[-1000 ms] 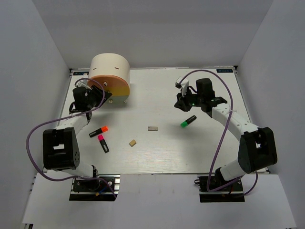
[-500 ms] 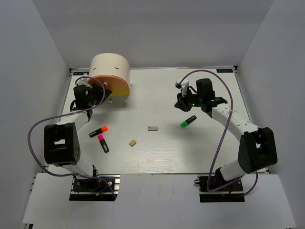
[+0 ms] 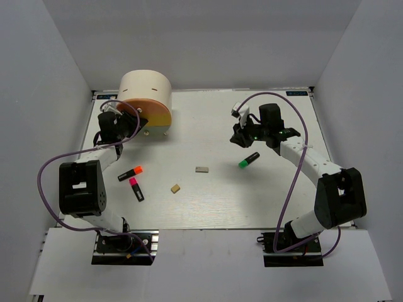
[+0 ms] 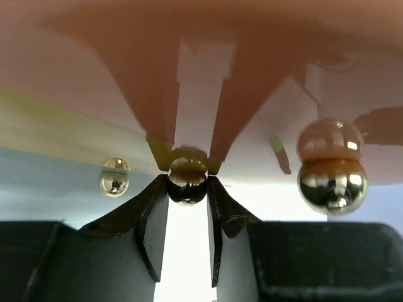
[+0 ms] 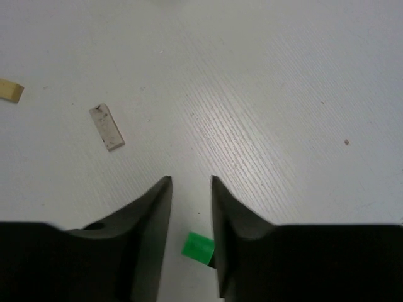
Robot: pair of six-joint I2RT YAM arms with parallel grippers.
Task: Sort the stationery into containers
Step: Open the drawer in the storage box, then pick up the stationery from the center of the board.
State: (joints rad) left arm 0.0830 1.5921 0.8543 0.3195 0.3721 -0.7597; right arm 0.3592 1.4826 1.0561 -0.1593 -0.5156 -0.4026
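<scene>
The cream round cabinet (image 3: 146, 90) stands at the back left, its orange drawer front (image 3: 151, 114) facing the table. My left gripper (image 3: 133, 124) is at that front. In the left wrist view (image 4: 187, 189) it is shut on a small shiny drawer knob (image 4: 187, 182); two more knobs (image 4: 332, 182) (image 4: 113, 182) show beside it. My right gripper (image 3: 242, 136) is open and empty above the table, with the green-capped marker (image 3: 249, 160) just below it. Its cap (image 5: 198, 247) shows between the fingers in the right wrist view. Orange-capped (image 3: 130, 173) and pink-capped (image 3: 136, 189) markers lie at the left.
A grey block (image 3: 202, 169) and a tan block (image 3: 175, 187) lie mid-table; both also show in the right wrist view, grey (image 5: 106, 126) and tan (image 5: 11, 90). White walls enclose the table on three sides.
My left gripper has edged slightly closer to the cabinet front. The right arm and the loose items have not moved.
</scene>
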